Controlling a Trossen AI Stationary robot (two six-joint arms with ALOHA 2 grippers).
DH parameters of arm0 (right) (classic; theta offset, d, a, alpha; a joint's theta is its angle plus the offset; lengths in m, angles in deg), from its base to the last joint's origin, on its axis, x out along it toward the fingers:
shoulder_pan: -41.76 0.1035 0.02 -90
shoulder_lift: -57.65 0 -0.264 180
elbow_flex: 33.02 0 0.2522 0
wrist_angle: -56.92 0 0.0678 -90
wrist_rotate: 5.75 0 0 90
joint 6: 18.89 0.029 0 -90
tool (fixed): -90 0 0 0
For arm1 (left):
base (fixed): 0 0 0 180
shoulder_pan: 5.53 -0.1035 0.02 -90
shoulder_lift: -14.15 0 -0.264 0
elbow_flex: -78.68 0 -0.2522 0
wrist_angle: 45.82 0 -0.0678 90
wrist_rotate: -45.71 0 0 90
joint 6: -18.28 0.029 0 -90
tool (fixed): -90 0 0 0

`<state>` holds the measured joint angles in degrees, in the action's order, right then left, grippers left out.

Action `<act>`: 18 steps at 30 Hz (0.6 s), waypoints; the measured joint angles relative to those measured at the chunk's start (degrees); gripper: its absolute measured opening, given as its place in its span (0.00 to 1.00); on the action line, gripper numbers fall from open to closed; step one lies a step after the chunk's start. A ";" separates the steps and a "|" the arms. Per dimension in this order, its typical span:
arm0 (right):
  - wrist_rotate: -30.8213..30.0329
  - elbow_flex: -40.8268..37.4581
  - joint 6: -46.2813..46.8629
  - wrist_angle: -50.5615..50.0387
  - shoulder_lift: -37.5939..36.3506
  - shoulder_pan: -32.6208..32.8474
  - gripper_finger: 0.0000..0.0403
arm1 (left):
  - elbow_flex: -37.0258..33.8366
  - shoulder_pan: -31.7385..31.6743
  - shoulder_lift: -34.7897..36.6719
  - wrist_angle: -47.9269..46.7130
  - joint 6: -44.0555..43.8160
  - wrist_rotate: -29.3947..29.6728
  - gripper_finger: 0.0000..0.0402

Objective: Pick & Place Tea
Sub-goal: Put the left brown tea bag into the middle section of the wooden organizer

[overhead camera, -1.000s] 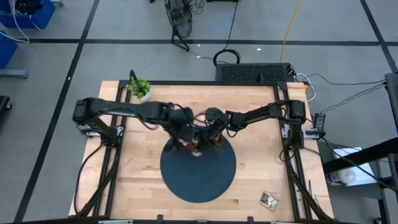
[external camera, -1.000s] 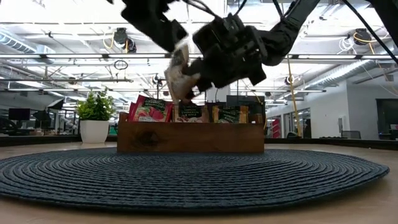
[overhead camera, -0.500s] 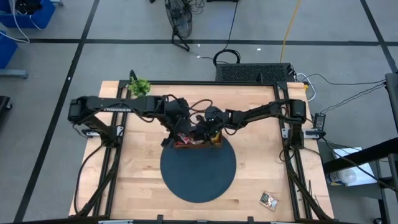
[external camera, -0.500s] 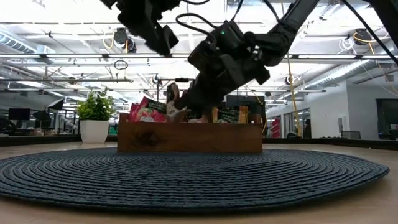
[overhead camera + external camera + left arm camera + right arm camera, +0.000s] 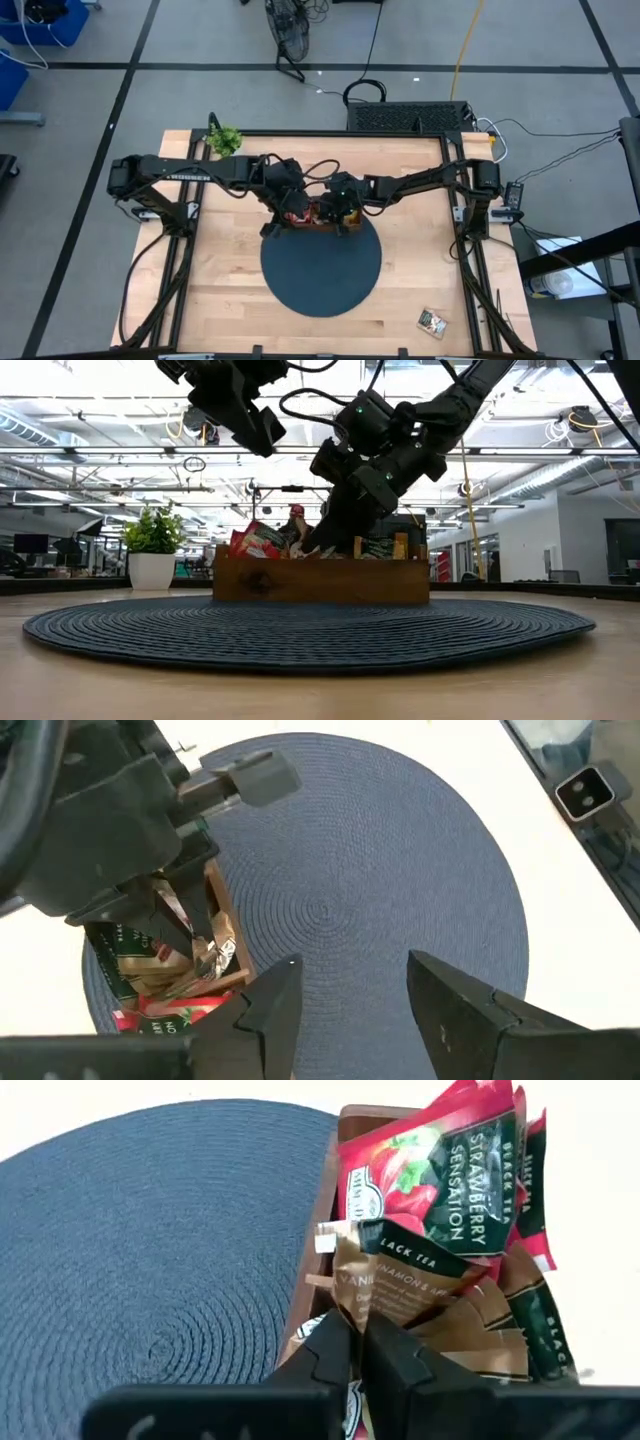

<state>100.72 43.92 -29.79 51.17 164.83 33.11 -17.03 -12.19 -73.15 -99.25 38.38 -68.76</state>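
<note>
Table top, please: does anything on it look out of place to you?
Yes. One tea sachet lies alone on the bare wood near the table's front right corner, far from the wooden tray, where the other sachets stand crowded and tilted.

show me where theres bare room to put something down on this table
Most of the round mat is bare in front of the wooden tray, as is the wood on either side of it. One loose sachet lies near the front right corner. It is crowded over the tray, where the left gripper and right gripper meet.
</note>
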 joint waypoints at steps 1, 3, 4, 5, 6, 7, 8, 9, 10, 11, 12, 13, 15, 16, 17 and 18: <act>-0.03 -0.06 0.61 0.37 0.00 0.05 0.05 | 0.00 0.00 0.01 0.16 -0.34 0.01 0.45; -0.17 -0.07 1.04 0.98 -0.22 0.12 0.06 | 0.00 0.02 0.01 0.15 -0.99 0.07 0.45; -0.17 -0.09 1.03 1.01 -0.42 0.12 0.07 | 0.00 0.02 -0.01 0.14 -1.29 0.07 0.45; -0.17 -0.09 1.07 1.42 -0.53 0.12 0.07 | 0.00 0.02 0.01 0.14 -1.72 0.04 0.45; -0.17 -0.09 1.21 2.00 -0.71 0.14 0.08 | 0.00 0.02 0.01 0.18 -2.05 0.07 0.45; -0.19 -0.11 1.21 1.89 -1.09 0.14 0.08 | 0.00 0.02 0.01 0.16 -2.51 0.07 0.45; -0.17 -0.14 1.21 1.79 -1.33 0.19 0.09 | 0.00 0.02 0.01 0.09 -2.77 0.08 0.45; -0.18 -0.13 1.21 2.37 -1.42 0.32 0.11 | 0.00 0.02 0.01 0.05 -2.84 0.09 0.45; -0.24 -0.11 1.19 2.75 -1.44 0.45 0.13 | 0.00 0.02 0.01 0.07 -2.94 0.08 0.45; -0.27 -0.09 1.15 2.56 -1.44 0.49 0.16 | 0.00 0.06 0.01 0.07 -3.32 0.08 0.45; -0.28 -0.11 1.19 2.34 -1.42 0.49 0.19 | 0.00 0.17 0.01 0.07 -3.35 0.09 0.45; -0.28 -0.14 1.28 2.17 -1.40 0.51 0.22 | 0.00 0.31 0.01 0.07 -3.35 0.11 0.45; -1.89 -0.14 1.31 1.94 -1.40 0.53 0.29 | 0.00 0.35 0.01 0.07 -3.35 0.11 0.45; -3.26 -0.14 1.25 1.73 -1.40 0.53 0.33 | 0.00 0.40 0.01 0.07 -3.35 0.11 0.45; -4.33 -0.14 1.18 1.59 -1.40 0.53 0.36 | 0.00 0.42 0.01 0.05 -3.36 0.11 0.45; -4.62 -0.14 1.18 1.57 -1.50 0.52 0.40 | 0.00 0.42 0.01 0.05 -3.37 0.11 0.45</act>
<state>96.10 43.79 -28.61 52.75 163.33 33.63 -17.03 -11.77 -73.14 -99.19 35.01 -68.65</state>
